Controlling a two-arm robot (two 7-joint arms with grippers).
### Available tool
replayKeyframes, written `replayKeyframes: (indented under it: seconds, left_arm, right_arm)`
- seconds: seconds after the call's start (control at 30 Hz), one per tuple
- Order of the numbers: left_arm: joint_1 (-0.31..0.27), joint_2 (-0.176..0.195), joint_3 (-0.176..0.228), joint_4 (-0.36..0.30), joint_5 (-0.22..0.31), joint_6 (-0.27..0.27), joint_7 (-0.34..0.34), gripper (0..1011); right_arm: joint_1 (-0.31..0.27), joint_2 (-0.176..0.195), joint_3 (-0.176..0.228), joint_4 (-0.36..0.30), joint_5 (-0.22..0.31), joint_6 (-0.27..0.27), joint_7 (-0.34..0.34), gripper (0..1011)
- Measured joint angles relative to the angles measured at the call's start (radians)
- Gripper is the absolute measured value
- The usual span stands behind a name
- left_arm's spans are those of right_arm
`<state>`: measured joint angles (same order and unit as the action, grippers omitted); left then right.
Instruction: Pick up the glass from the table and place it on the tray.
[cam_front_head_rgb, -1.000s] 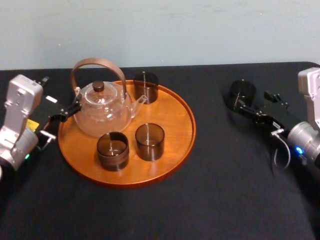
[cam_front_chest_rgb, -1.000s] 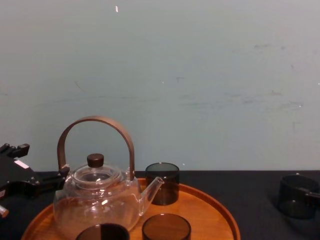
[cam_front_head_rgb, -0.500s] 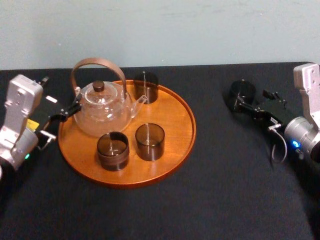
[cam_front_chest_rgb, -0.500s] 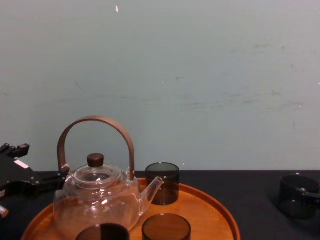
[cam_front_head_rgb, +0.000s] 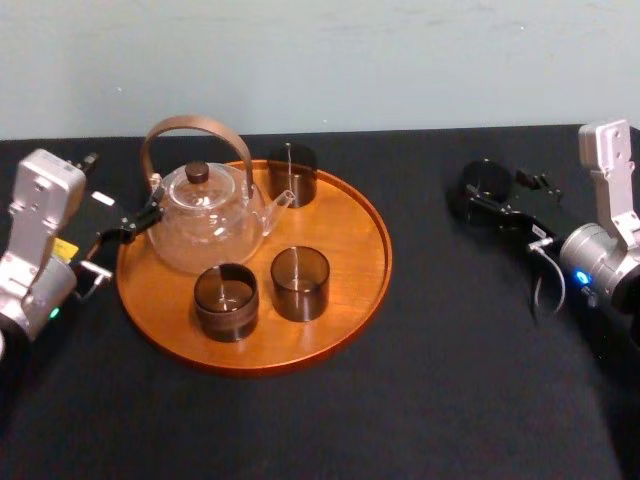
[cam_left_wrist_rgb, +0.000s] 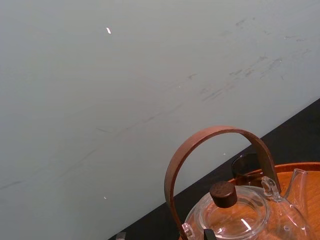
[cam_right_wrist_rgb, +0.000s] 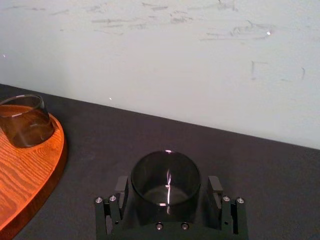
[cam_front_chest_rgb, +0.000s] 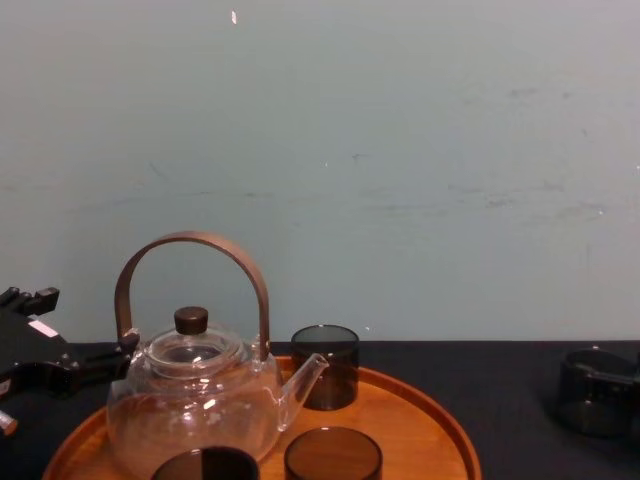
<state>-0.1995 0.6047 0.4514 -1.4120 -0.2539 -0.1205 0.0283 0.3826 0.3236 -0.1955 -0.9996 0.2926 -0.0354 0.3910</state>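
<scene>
My right hand (cam_front_head_rgb: 486, 197) has slid forward and now straddles the glass (cam_right_wrist_rgb: 165, 182), not yet clenched. The glass stands on the counter (cam_front_head_rgb: 450, 400), well right of the tray (cam_front_head_rgb: 350, 255). I'd clench next. My left hand (cam_front_head_rgb: 150, 216) idles beside the tray.

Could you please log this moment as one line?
right gripper: around glass on table | left gripper: parked beside tray | glass: off tray
</scene>
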Motion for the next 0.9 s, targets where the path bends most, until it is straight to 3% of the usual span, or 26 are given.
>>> replayKeyframes:
  seconds: [0.4, 0.9]
  left_arm:
    - [0.000, 0.000, 0.000, 0.000, 0.000, 0.000, 0.000, 1010]
    - [0.000, 0.000, 0.000, 0.000, 0.000, 0.000, 0.000, 1009]
  right_arm:
    - [0.065, -0.023, -0.023, 0.092, -0.019, -0.038, 0.024, 1003]
    - [0.061, -0.022, -0.022, 0.086, -0.019, -0.037, 0.024, 1003]
